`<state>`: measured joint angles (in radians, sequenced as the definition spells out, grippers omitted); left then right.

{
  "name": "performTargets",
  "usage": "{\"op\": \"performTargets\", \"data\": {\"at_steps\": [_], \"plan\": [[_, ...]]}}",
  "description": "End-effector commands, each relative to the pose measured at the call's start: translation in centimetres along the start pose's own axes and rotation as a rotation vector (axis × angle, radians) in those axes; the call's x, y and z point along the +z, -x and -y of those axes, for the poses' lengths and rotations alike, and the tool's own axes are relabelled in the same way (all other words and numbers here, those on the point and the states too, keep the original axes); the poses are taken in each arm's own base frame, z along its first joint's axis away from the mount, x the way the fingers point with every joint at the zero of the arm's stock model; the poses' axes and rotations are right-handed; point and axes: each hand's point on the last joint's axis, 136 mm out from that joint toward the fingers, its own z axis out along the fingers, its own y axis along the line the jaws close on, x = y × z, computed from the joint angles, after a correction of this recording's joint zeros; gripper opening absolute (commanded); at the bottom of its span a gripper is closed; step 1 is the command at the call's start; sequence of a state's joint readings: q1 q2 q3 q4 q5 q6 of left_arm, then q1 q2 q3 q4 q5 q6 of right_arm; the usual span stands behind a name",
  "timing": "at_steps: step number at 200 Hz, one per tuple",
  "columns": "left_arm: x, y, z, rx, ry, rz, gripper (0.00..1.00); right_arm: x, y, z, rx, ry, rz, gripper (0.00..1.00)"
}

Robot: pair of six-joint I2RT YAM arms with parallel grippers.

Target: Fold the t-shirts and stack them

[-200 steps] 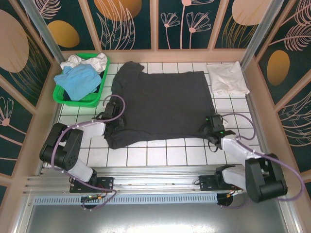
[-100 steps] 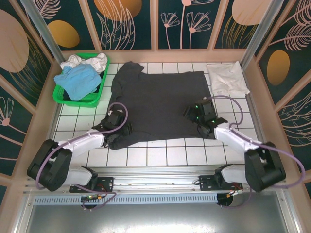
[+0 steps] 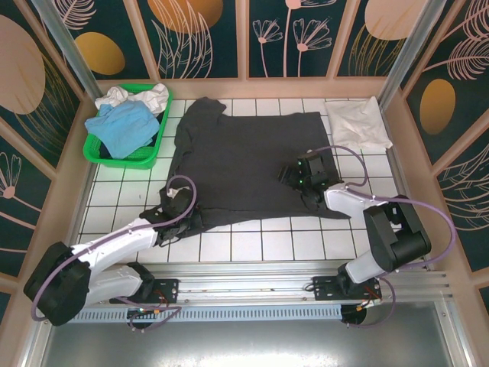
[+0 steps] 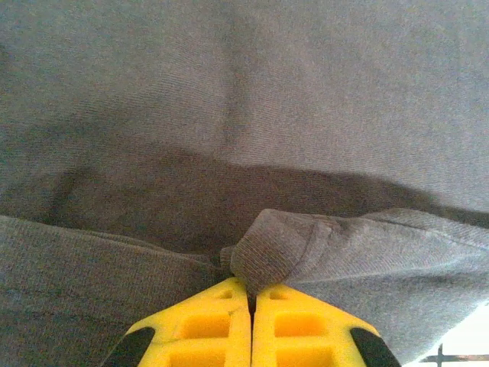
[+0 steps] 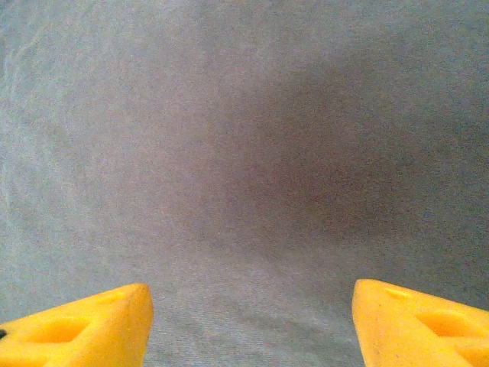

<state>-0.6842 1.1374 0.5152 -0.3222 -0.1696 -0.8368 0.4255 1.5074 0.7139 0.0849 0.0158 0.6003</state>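
Left fingers: the yellow pads of the left gripper (image 4: 250, 294) are pressed together on a small bunched ridge of the dark t-shirt (image 3: 252, 153), at its near-left hem. A second ago they stood partly apart, so the pinch is new.
Right fingers: the pads of the right gripper (image 5: 252, 321) are spread wide with nothing between them, hanging just above flat dark cloth.
Left arm: it has drawn toward the near edge, and its gripper (image 3: 183, 218) now sits at the shirt's near-left corner.
Right arm: its gripper (image 3: 302, 174) has left the near-right hem and come inward over the shirt's right half.
Dark t-shirt: spread flat across the middle of the tiled table (image 3: 252, 245), collar on the far left.
Other shirts: a folded white t-shirt (image 3: 355, 122) lies at the far right. A light blue t-shirt (image 3: 126, 126) is heaped in the green basket (image 3: 103, 153) at the far left.
Meaning: one corner is secured and the other hand holds nothing, so the fold looks only just started.
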Motion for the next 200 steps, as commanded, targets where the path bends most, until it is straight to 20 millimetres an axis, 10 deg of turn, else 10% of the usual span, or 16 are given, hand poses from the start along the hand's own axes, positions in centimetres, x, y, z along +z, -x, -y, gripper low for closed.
{"op": "performTargets", "data": {"at_steps": [1,37,86,126,158,200], "plan": [[-1.4,-0.3,-0.8,-0.035,0.067,-0.005,0.00,0.5,0.3,-1.1,-0.015,0.039,0.012,0.70],[-2.5,-1.7,0.1,-0.107,0.080,-0.019,0.00,0.6,-0.3,-1.4,-0.030,0.065,0.009,0.70],[-4.9,-3.9,7.8,-0.207,-0.174,-0.066,0.00,0.7,-1.4,-1.0,-0.066,0.082,-0.004,0.70],[-6.4,-6.5,12.0,-0.176,-0.330,-0.143,0.22,0.6,-2.8,-0.9,-0.088,0.111,-0.040,0.70],[-8.1,-4.9,11.0,-0.218,-0.416,-0.051,0.36,-0.3,-3.8,-2.8,-0.128,0.191,-0.054,0.70],[-9.2,-0.2,4.4,-0.305,-0.310,0.242,0.65,-0.5,-5.5,-4.4,-0.212,0.186,-0.072,0.71]]}}
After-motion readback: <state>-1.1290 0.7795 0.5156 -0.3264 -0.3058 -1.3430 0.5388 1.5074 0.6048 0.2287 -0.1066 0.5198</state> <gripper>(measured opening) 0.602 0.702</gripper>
